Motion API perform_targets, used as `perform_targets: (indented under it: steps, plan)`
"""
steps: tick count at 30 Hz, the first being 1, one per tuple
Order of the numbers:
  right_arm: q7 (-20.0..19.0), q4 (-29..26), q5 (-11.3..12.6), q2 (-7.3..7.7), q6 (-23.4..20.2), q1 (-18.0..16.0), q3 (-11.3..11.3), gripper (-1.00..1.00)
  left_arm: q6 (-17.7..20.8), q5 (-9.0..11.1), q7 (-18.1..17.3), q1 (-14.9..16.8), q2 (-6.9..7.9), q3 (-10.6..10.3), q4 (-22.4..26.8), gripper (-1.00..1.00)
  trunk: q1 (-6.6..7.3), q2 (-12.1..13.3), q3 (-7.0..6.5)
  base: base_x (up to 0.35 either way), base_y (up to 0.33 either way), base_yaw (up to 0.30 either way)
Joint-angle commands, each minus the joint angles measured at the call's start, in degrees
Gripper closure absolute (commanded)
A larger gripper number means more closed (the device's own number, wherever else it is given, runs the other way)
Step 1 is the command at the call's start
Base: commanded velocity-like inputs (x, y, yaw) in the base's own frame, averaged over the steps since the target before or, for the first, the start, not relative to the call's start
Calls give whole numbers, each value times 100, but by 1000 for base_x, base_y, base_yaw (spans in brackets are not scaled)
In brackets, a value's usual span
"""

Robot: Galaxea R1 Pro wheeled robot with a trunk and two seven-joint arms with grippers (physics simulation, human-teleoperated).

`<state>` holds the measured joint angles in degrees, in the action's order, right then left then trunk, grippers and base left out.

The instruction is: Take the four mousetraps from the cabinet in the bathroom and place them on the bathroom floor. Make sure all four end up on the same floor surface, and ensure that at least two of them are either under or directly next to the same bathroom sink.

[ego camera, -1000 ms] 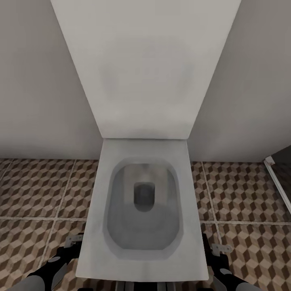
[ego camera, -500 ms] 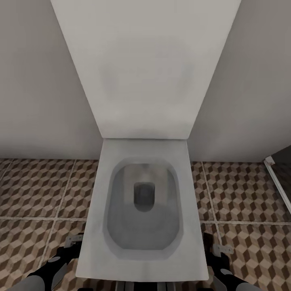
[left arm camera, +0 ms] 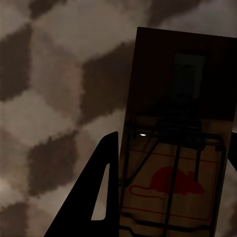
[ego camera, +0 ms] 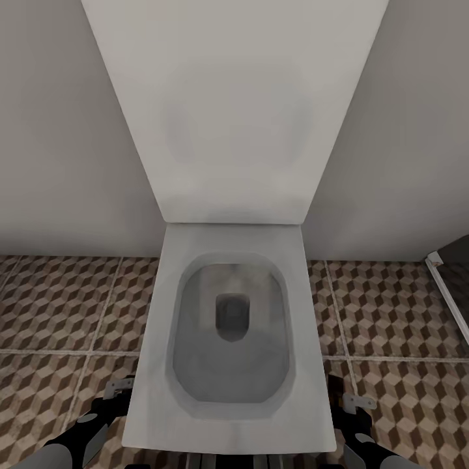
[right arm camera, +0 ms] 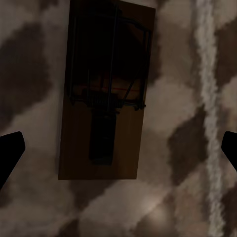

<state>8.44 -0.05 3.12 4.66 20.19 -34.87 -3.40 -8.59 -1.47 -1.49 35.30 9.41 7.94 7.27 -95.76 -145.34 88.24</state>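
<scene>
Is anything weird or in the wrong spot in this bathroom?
Yes. A flat tan wooden mousetrap with a red mouse picture lies on the cube-patterned brown and beige floor tiles, and a second wooden mousetrap lies flat on the tiles too. The head view faces the white rectangular toilet, not a sink.

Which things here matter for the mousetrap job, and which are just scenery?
Job: mousetrap between the left gripper's fingers; second mousetrap lying on the bathroom floor under the open right gripper.
Scenery: toilet, wall.
</scene>
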Motion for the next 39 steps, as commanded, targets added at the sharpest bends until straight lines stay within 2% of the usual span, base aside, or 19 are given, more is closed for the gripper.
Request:
perform_targets:
  steps: [1, 39]
  plan:
    - [-18, 5, 31, 0, 29, -2, -29, -100, -20, -29, 15, 3, -1, 32, -7, 100, 1, -1, 3, 0, 0, 0]
    - [-18, 5, 17, -37, 29, -2, -29, -100, 16, -29, 17, 3, 0, 32, -103, 100, 1, -1, 3, 0, 0, 0]
